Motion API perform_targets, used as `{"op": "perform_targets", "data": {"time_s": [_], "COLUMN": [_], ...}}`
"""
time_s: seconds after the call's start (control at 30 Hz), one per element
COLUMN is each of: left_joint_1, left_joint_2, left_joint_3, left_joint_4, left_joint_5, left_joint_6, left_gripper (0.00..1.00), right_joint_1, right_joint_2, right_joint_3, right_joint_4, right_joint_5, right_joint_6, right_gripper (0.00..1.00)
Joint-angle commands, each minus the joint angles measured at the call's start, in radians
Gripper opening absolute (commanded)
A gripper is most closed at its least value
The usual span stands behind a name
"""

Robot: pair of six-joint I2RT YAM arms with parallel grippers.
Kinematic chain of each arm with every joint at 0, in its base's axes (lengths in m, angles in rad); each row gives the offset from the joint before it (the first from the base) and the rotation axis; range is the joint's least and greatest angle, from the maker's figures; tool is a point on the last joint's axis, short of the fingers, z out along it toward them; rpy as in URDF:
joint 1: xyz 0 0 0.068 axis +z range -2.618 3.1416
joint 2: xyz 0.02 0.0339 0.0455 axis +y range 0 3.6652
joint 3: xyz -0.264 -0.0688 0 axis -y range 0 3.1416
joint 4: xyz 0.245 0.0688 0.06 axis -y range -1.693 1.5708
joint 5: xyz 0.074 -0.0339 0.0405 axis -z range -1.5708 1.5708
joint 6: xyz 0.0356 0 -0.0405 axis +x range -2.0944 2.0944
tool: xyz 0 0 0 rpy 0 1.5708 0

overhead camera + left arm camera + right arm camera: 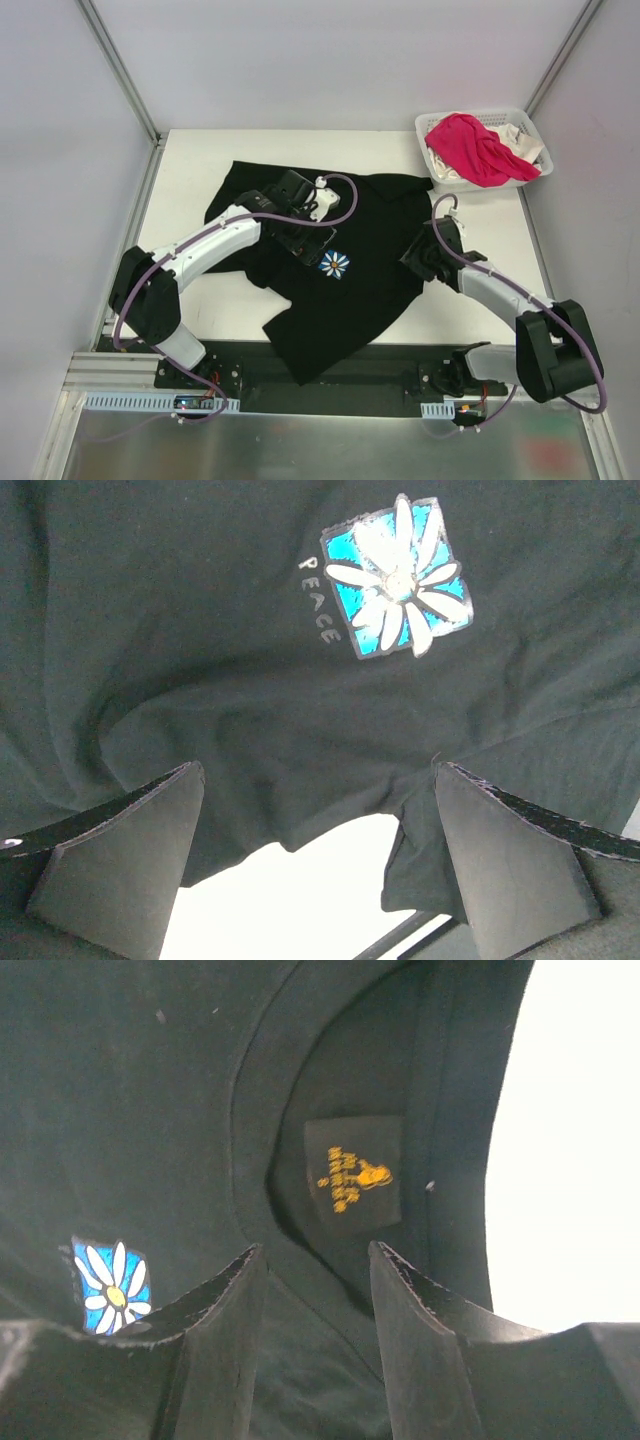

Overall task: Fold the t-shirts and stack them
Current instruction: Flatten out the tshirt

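Note:
The black t-shirt (pixel 370 230) lies spread and rumpled on the table, its daisy print (pixel 335 265) facing up. My left gripper (pixel 305 250) hovers over its middle, open; in the left wrist view (pixel 318 770) a cloth edge and white table show between the fingers, and the daisy print (pixel 400 575) lies ahead. My right gripper (pixel 413 257) is at the shirt's right edge, open, its fingers either side of the collar band (pixel 315 1248) just below the neck label (pixel 352 1175). The pink t-shirt (pixel 475 145) and the white one (pixel 520 140) are heaped in the basket.
The white lattice basket (pixel 480 112) stands at the table's back right corner. Bare white table (pixel 190 190) shows left of the shirt. Enclosure walls rise close on both sides and a metal rail (pixel 330 400) runs along the near edge by the arm bases.

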Motion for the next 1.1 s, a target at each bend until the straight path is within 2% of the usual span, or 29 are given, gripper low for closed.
{"op": "perform_targets", "data": {"time_s": [0.0,0.13,0.23,0.4,0.7,0.93,1.07], "left_joint_1": [-0.018,-0.018,-0.018,-0.018,-0.018,-0.018,-0.018], "left_joint_2": [-0.066,-0.155,-0.198,-0.242,-0.271,-0.307,-0.363], "left_joint_3": [-0.049,-0.167,-0.221,-0.293,-0.301,-0.291,-0.285], "left_joint_4": [0.082,0.232,0.317,0.407,0.441,0.455,0.467], "left_joint_5": [-0.045,-0.156,-0.310,-0.523,-0.556,-0.543,-0.528], "left_joint_6": [-0.018,-0.115,-0.204,-0.288,-0.305,-0.275,-0.242], "left_gripper": [0.98,0.99,0.99,0.99,0.99,0.99,0.99], "right_joint_1": [0.077,0.129,0.189,0.325,0.376,0.378,0.378], "right_joint_2": [-0.093,-0.119,-0.093,-0.093,-0.140,-0.243,-0.225], "right_joint_3": [-0.003,0.013,0.055,0.061,-0.022,-0.074,-0.050], "right_joint_4": [-0.018,-0.068,-0.145,-0.213,-0.221,-0.214,-0.210], "right_joint_5": [0.076,0.084,0.059,0.177,0.108,0.137,0.168], "right_joint_6": [-0.077,-0.241,-0.286,-0.337,-0.249,-0.153,-0.143], "right_gripper": [0.49,0.50,0.50,0.51,0.51,0.51,0.51]}}
